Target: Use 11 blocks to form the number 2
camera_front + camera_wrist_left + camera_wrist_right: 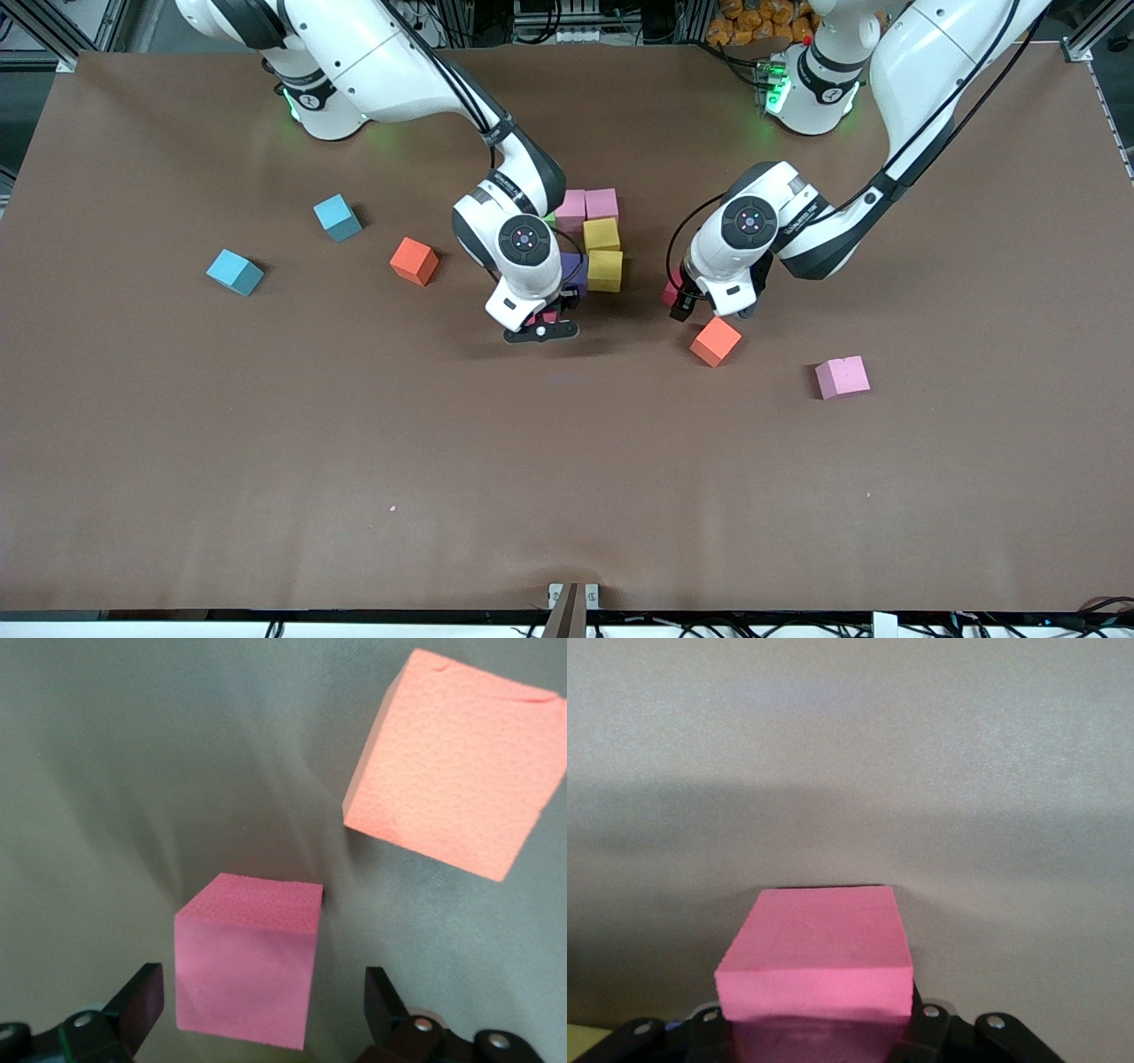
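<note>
number 2 [594, 239]: partial cluster of pink, yellow, purple cubes mid-desk | right claw [819, 1028] clamps red cube [815, 961] at its near edge | left claw [257, 1014] wide, straddling another red cube [246, 970] (orange cube [715, 341] beside)

text: none legible | labels: none | numbers: none

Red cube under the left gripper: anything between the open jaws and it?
Nothing visible. In the left wrist view the red cube sits on bare table between the open jaws of the left gripper, with gaps on both sides. The orange cube lies apart from it, outside the jaws.
</note>
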You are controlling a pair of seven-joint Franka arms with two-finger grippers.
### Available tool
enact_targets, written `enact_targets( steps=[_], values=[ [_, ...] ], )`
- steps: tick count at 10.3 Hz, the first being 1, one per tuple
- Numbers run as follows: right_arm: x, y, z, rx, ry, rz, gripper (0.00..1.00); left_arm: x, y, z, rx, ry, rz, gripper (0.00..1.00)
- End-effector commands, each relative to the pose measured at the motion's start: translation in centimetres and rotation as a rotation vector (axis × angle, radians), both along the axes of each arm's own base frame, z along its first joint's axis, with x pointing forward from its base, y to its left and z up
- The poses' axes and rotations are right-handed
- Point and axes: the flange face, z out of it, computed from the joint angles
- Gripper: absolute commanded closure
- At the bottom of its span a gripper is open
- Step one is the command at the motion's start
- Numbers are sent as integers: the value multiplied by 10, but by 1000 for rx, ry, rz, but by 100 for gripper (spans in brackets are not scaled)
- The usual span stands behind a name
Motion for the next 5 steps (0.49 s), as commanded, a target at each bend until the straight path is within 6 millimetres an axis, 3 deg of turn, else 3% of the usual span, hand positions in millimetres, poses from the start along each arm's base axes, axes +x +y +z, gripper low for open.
enact_targets(
  steps=[1,5],
  values=[
    [1,2,3,-16,7,11,64,-4,-1,-6,9,-11,-1,0],
    [-2,1,2,-33,27,4,64,-8,0,-24,22,2,-39,0]
  ],
)
